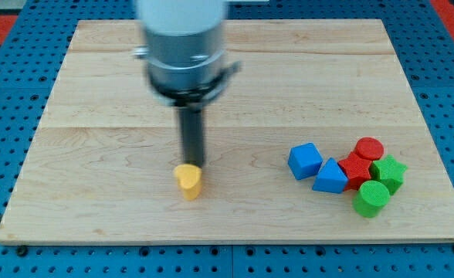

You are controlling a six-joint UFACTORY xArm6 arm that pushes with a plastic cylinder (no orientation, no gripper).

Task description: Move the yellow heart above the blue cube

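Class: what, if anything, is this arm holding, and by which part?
Nothing is held. My tip only meets the top edge of the yellow heart, as for pushing.

There is just one camera. It sits high up at the near side of the wooden board [235, 77] and looks down at it on a slant. The whole board fits in the view, with a bit of blue holed table [3, 255] showing around it. The arm's grey body [182, 46] is close to the camera and looks blurry at the view's top.
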